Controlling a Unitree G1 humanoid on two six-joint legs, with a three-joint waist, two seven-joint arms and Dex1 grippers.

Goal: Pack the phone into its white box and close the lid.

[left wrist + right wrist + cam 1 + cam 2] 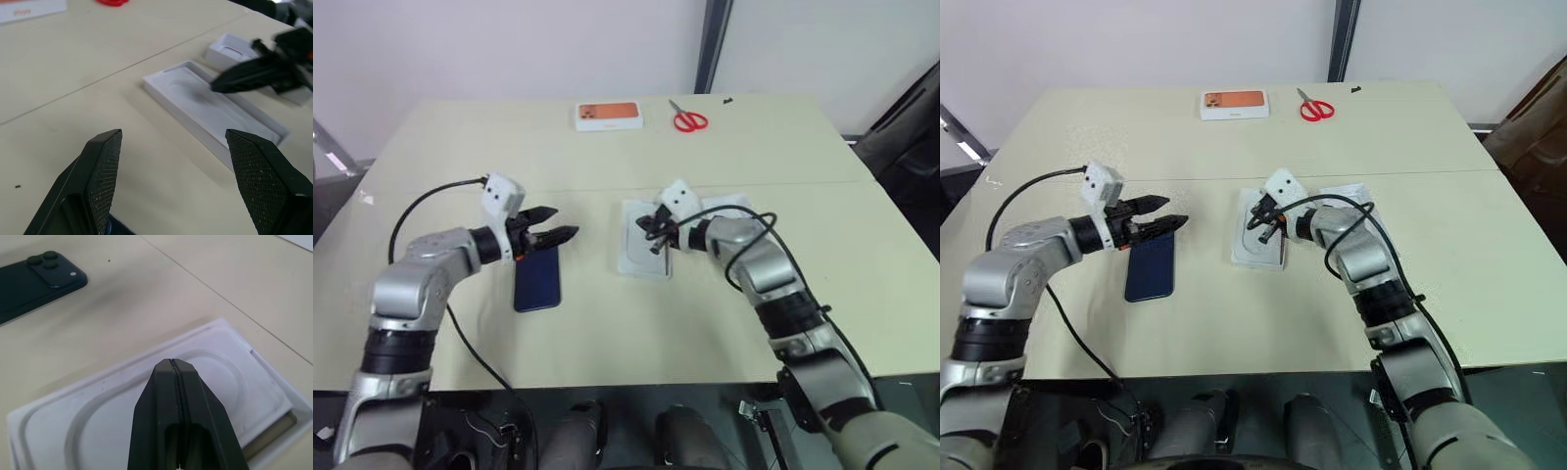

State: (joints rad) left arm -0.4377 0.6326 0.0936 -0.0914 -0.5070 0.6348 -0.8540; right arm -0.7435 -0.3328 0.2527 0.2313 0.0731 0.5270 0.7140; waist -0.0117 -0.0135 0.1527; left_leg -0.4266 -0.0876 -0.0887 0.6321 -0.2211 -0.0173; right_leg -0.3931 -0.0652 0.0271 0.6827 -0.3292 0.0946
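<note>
On table, glossy navy phone (537, 278), left fingers (105, 171) spread empty, right fingers (173, 396) closed, empty

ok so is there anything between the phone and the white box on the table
No: in the left eye view only bare table separates the phone from the white box.

Phone (34, 281) glossy dark glass; tray insert (146, 401) matt white moulded pulp.

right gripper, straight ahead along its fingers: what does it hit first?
Most likely the white moulded tray insert in the white box. The shut right gripper points down at its rounded recess; how near it is stays unclear.
</note>
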